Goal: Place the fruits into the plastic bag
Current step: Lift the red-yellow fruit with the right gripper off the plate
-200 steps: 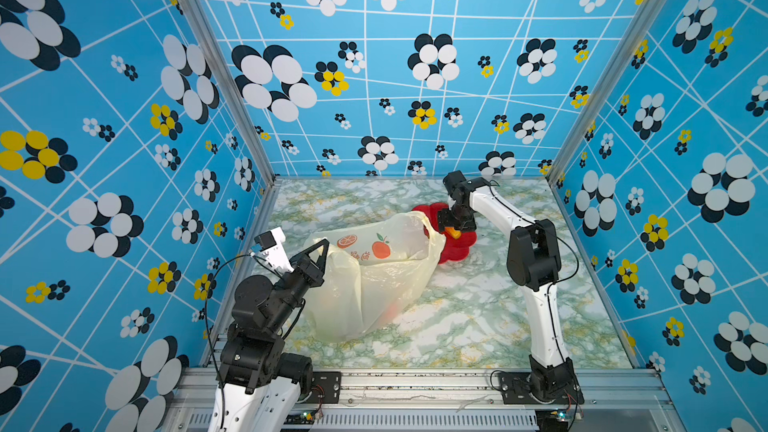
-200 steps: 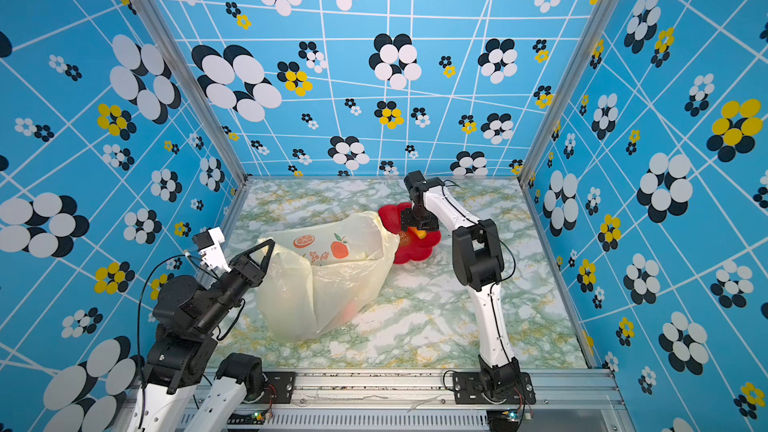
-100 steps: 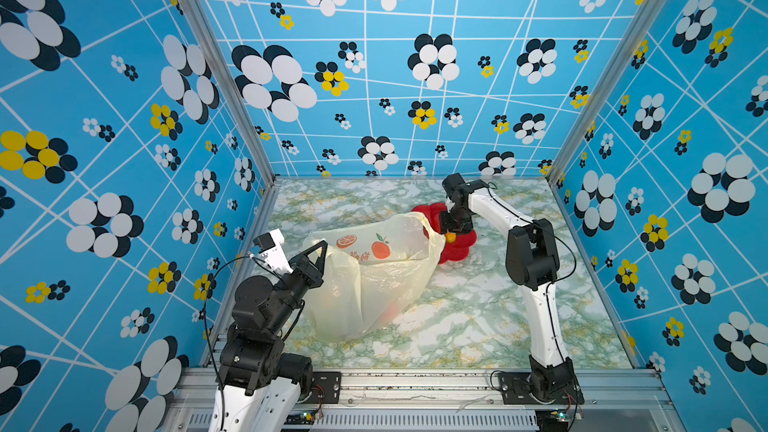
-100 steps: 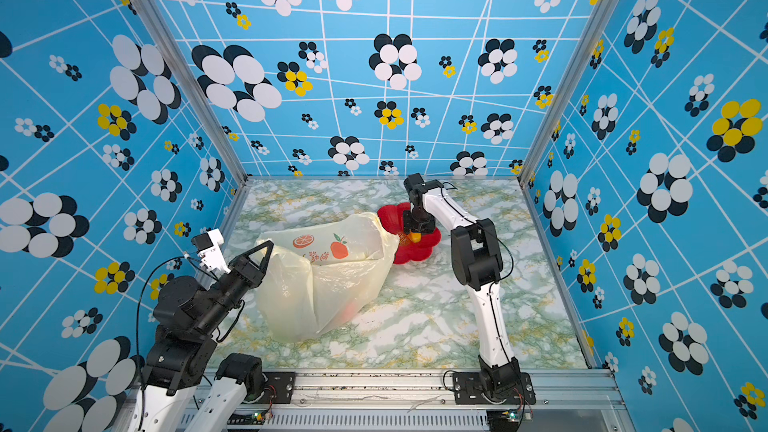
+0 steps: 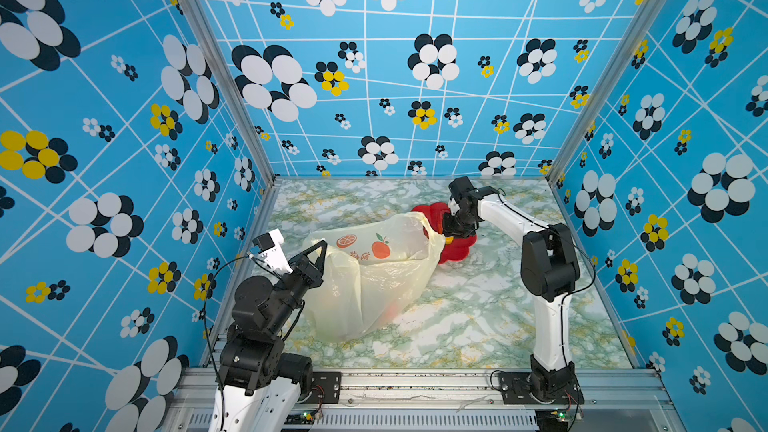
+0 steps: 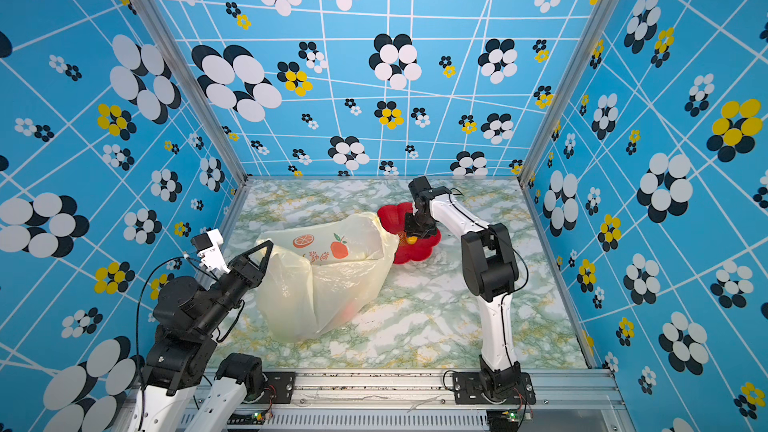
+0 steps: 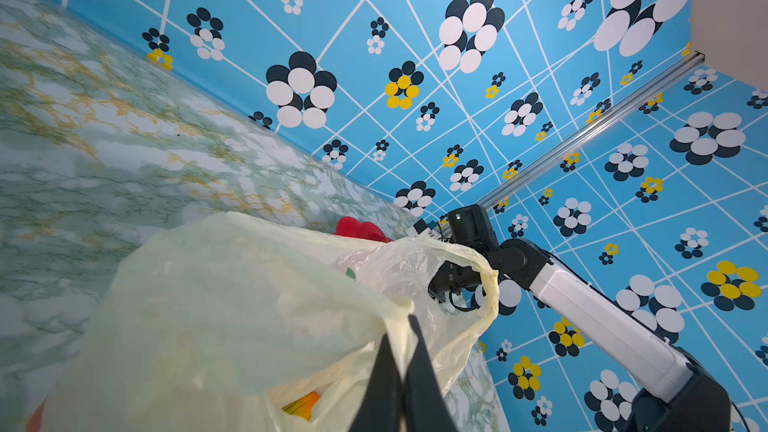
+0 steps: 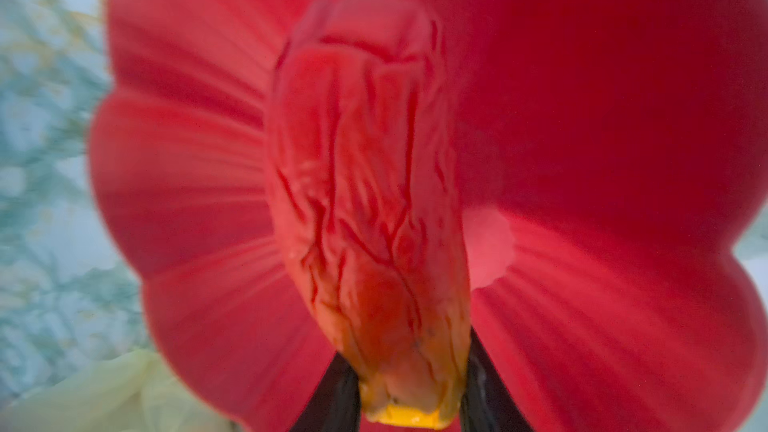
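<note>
While the bag [image 5: 374, 280] is being held up by its edge in the closed left gripper [image 7: 401, 371], some fruits [image 7: 301, 405] are already lying inside. On the plate [image 5: 457, 249], a mango [image 8: 370, 201] is being gripped by the right gripper [image 8: 409, 392]; its transfer is remaining.

My left claw [image 7: 405, 351] stayed pinched shut, raised high at the near left; my right claw [image 8: 409, 392] reached far, fingers clamped.
</note>
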